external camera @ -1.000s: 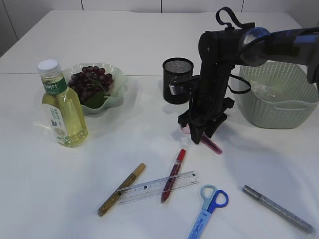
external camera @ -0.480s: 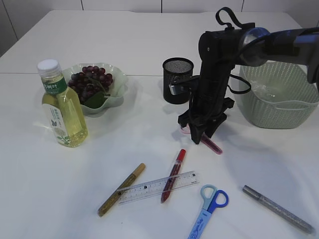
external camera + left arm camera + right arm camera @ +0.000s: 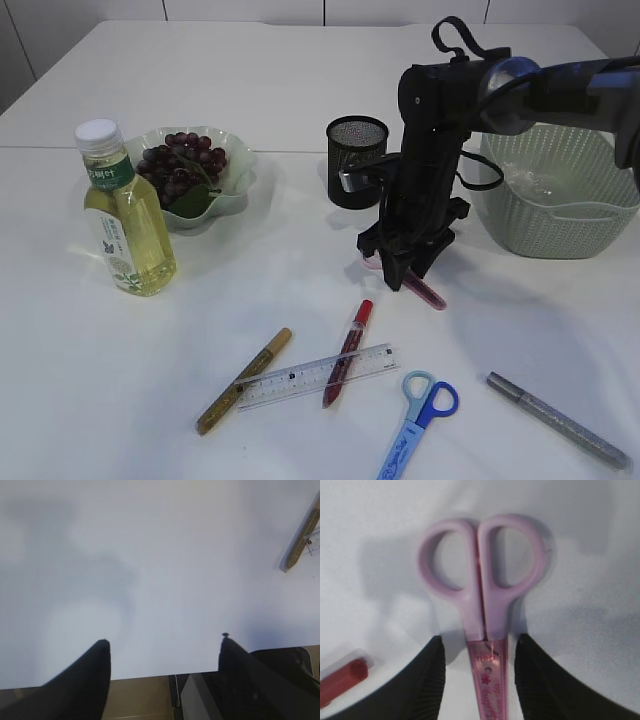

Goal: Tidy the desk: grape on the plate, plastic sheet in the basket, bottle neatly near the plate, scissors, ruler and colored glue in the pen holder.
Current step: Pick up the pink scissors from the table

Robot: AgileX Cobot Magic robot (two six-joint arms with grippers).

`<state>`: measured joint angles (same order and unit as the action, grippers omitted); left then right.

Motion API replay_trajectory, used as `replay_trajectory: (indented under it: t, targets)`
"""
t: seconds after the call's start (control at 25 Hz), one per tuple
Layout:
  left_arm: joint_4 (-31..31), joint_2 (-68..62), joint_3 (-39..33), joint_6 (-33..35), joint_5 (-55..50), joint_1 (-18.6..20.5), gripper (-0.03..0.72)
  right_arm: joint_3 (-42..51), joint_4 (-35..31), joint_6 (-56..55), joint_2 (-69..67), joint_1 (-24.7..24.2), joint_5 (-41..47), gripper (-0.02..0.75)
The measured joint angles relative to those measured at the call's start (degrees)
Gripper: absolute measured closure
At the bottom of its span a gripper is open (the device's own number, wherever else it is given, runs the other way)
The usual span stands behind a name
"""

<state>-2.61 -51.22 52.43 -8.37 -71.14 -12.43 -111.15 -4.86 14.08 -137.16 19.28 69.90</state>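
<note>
The right gripper (image 3: 479, 672) is down at the table over a pair of pink scissors (image 3: 482, 587). Its two dark ribbed fingers (image 3: 422, 680) stand apart, one on each side of the translucent pink blade sheath, with a little white table showing between each pad and the sheath, so it is open and grips nothing. The scissors lie flat and closed: two pale pink oval loops sit side by side just beyond the fingertips, and the narrowing neck runs back between the fingers, where faint printed lettering marks the sheath. In the exterior view only the sheath end (image 3: 425, 291) and a sliver of a loop show past the gripper (image 3: 402, 272).

A red glue pen (image 3: 342, 680) lies to the gripper's left. On the near side of the gripper lie a clear ruler (image 3: 316, 376), a gold glue pen (image 3: 244, 380), blue scissors (image 3: 418, 414) and a silver glue pen (image 3: 557, 420).

The left gripper (image 3: 164, 645) hangs open over bare table, holding nothing.
</note>
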Motion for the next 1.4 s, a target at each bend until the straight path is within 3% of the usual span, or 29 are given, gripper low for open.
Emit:
replay_trajectory:
  t: [0.24, 0.52, 0.56, 0.6, 0.96, 1.2, 1.4]
  targets:
    - [0.0, 0.0, 0.0, 0.0, 0.0, 0.0, 0.2, 0.0, 0.0, 0.0, 0.0, 0.0, 0.0, 0.382]
    - [0.0, 0.0, 0.0, 0.0, 0.0, 0.0, 0.2, 0.0, 0.0, 0.0, -0.1, 0.0, -0.1, 0.494]
    - [0.0, 0.0, 0.0, 0.0, 0.0, 0.0, 0.688, 0.0, 0.0, 0.0, -0.1, 0.0, -0.1, 0.5]
    - [0.0, 0.0, 0.0, 0.0, 0.0, 0.0, 0.2, 0.0, 0.0, 0.0, -0.1, 0.0, -0.1, 0.501]
    - [0.6, 0.0, 0.0, 0.0, 0.0, 0.0, 0.2, -0.6, 0.0, -0.5, -0.6, 0.0, -0.1, 0.505]
    - [0.7, 0.0, 0.0, 0.0, -0.1, 0.0, 0.2, -0.7, 0.3, -0.9, -0.6, 0.0, -0.1, 0.585]
    - [0.7, 0.0, 0.0, 0.0, -0.1, 0.0, 0.2, -0.7, 0.3, -2.4, -0.6, 0.0, -0.1, 0.588]
